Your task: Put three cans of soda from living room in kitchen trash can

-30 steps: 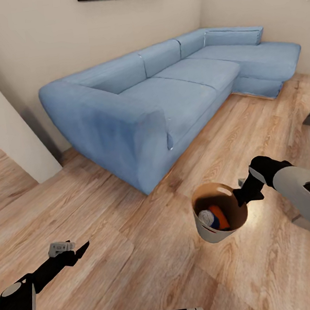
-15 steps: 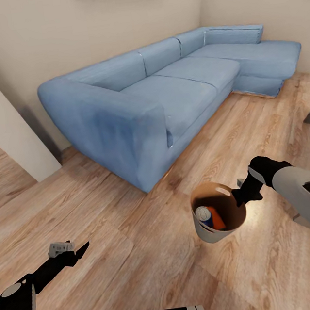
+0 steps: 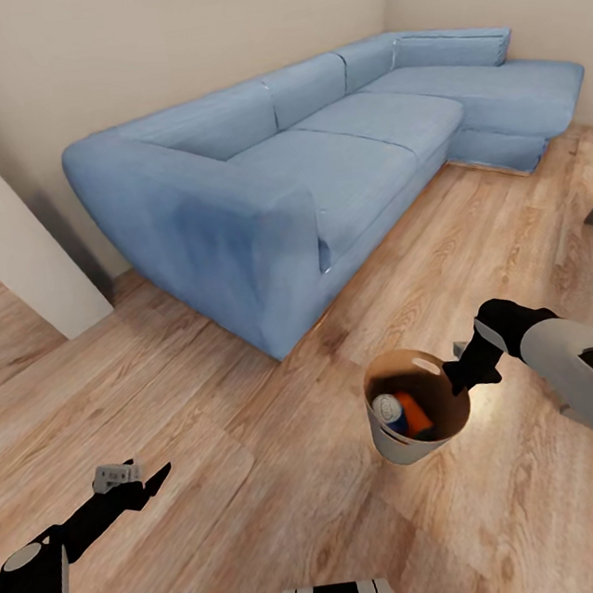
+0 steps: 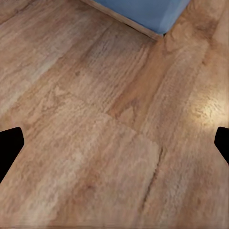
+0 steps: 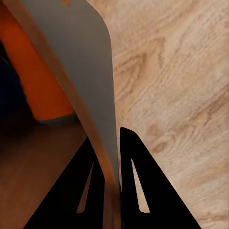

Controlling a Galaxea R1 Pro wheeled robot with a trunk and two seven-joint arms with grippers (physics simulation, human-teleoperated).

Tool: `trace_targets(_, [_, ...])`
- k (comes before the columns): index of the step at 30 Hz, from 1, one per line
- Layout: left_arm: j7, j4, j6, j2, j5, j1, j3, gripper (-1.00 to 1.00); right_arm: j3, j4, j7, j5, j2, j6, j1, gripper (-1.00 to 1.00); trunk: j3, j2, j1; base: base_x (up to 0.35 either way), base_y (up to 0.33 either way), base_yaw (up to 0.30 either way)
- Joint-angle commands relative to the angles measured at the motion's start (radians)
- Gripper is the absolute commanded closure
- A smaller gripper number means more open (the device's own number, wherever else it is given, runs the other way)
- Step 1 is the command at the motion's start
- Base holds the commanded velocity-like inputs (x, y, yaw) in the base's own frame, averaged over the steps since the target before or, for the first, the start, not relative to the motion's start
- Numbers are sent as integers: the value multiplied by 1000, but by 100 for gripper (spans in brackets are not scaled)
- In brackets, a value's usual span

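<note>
Living room, pale wood plank floor [image 3: 210, 420], cream walls.

Item 1: blue L-shaped sofa [image 3: 316, 163], set along the back wall and into the far corner; its near arm end stands closest to the robot. A blue corner of it also shows at the edge of the left wrist view.

Item 2: white wall end [image 3: 10, 250], at the left of the head view, near the sofa's arm.

Item 3: tash can [image 3: 415, 402], round and tapered, pale grey outside, brown inside, oval hand slot near the far rim. Held above the floor, tilted, mouth turned toward the camera.

Item 4: right claw [image 3: 459, 376], black, clenched on the tash can's rim at its right side. The right wrist view shows one finger [image 5: 138, 186] outside the wall [image 5: 90, 62] and the other inside, with the thin wall pinched between them.

Item 5: dark blue can of soda [image 3: 391, 413], silver end up, lying inside the tash can at its left.

Item 6: orange can of soda [image 3: 415, 415], inside the tash can, touching the blue one at its right; orange side also in the right wrist view. A third can cannot be made out.

Item 7: left claw [image 3: 148, 480], black, held low over bare floor at the left, well apart from the tash can. Released; the left wrist view shows its two fingertips [image 4: 9, 148] spread wide, nothing between them.
</note>
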Motion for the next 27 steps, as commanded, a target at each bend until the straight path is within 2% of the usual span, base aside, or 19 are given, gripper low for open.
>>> trace_targets(1, [0,0,-1,0,0,0,0,-100,-19,0,4,-26,0,6,-1,100,0,0,0,0,0,0])
trace_targets(14, [-1,0,-5,0,4,15,0,-100,-19,0,4,-26,-3,6,-1,100,0,0,0,0,0,0])
trace_targets(21, [-1,0,-5,0,2,15,-1,-100,-19,0,4,-26,-3,6,-1,100,-27,-2,3,0,0,0])
trace_targets(27, [-1,0,-5,0,3,15,-1,-100,-18,0,4,-24,-4,6,-1,100,-27,-2,3,0,0,0])
